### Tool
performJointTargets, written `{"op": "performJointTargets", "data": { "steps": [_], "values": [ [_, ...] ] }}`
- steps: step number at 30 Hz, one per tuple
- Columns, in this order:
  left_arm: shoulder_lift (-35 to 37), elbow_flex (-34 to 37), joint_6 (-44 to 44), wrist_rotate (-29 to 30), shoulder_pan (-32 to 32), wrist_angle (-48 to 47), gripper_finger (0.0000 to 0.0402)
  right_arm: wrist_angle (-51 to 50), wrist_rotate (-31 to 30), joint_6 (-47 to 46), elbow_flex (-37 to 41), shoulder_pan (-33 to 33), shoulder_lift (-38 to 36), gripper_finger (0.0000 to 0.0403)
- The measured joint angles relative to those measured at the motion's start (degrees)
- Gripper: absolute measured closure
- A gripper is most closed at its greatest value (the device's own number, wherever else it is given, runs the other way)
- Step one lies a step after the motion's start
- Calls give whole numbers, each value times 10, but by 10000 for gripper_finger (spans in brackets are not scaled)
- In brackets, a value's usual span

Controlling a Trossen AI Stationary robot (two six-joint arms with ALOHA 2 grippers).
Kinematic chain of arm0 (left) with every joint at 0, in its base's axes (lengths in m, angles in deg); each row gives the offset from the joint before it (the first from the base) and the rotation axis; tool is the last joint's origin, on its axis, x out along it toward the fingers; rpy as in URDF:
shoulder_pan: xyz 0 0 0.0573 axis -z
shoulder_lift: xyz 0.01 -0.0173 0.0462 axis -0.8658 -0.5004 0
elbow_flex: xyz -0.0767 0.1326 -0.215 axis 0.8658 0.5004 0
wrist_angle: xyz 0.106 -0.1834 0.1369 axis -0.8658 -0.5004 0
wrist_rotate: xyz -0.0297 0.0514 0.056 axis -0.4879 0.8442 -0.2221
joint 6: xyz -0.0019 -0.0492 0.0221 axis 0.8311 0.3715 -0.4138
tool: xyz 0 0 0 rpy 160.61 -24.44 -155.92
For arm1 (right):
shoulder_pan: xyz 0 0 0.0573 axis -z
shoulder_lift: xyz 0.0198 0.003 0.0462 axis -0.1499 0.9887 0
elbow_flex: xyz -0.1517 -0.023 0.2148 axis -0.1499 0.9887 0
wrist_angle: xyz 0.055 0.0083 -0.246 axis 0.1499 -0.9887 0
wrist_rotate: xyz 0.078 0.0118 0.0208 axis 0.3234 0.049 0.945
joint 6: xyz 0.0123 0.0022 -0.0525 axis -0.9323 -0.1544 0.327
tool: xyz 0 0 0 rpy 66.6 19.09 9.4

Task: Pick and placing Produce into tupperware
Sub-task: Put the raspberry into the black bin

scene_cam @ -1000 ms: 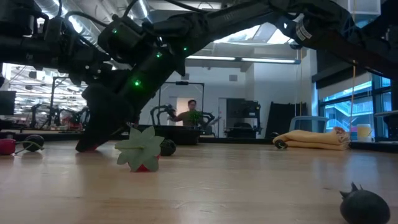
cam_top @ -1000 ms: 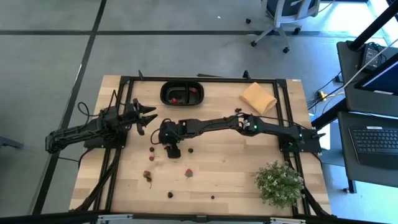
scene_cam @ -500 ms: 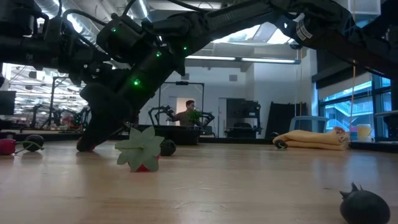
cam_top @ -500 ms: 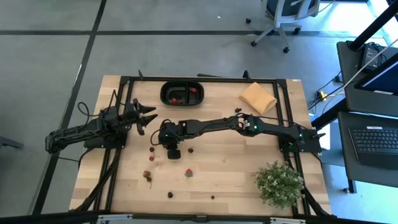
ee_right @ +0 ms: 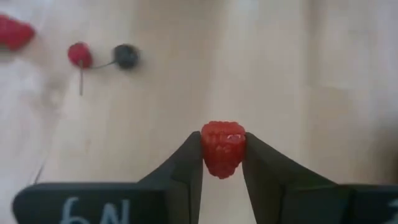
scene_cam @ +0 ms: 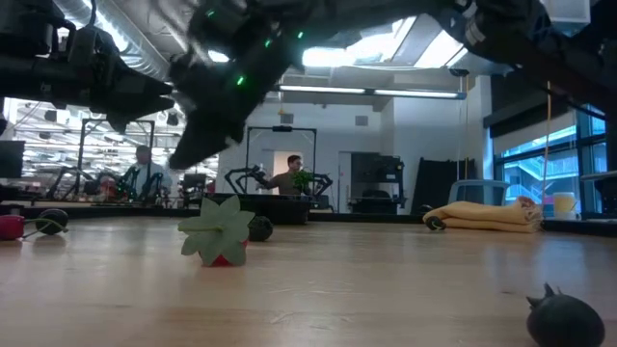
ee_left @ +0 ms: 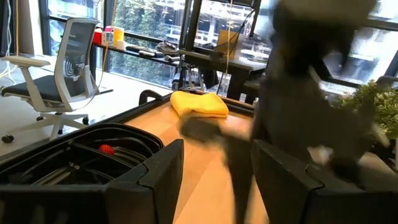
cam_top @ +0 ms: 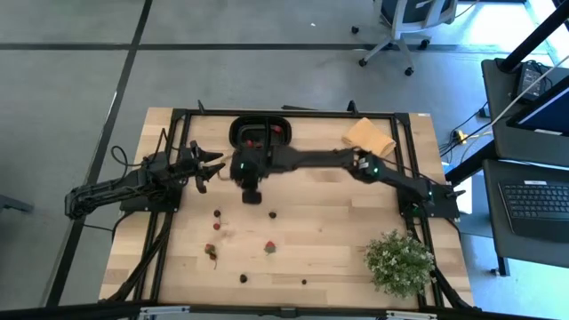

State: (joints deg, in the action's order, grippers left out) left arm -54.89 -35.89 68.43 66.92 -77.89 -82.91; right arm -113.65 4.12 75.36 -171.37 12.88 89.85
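Observation:
My right gripper [cam_top: 252, 196] hangs over the table's middle, just near of the black tupperware [cam_top: 260, 133], and is shut on a red raspberry-like piece of produce [ee_right: 222, 149]. In the tupperware [ee_left: 81, 149] lies a red piece [ee_left: 107, 149]. Loose produce rests on the wood: a red piece with a green top [scene_cam: 217, 238], a dark berry [scene_cam: 564, 318], and a red and a dark cherry [ee_right: 79, 55]. My left gripper [ee_left: 214, 180] waits open at the table's left, level, with nothing between its fingers. My right gripper pinches the raspberry's two sides [ee_right: 209, 148] between its two fingertips [ee_right: 186, 163]. The fingers slant down from the table's right. The berry sits at their free ends, lifted clear of the table.
A tan pad [cam_top: 369, 140] lies at the far right and a potted plant [cam_top: 398, 260] stands at the near right. More small fruits [cam_top: 269, 247] are scattered over the near half of the table. A person [scene_cam: 294, 173] shows in the room beyond.
My right gripper has shut on the red berry on the table, then risen and swung toward the far edge and the tupperware, lifting the berry clear.

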Motion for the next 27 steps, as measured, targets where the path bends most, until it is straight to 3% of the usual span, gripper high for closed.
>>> {"op": "performJointTargets", "data": {
  "steps": [10, 17, 27],
  "values": [
    [0, 0, 0, 0, 0, 0, 220, -79, -16, -96, -1, 115, -84, 307],
    [0, 0, 0, 0, 0, 0, 220, -140, -34, -122, 12, 179, -78, 307],
    [0, 0, -3, 0, 0, 0, 220, -144, -33, -117, 13, 199, -26, 307]
  ]
}}
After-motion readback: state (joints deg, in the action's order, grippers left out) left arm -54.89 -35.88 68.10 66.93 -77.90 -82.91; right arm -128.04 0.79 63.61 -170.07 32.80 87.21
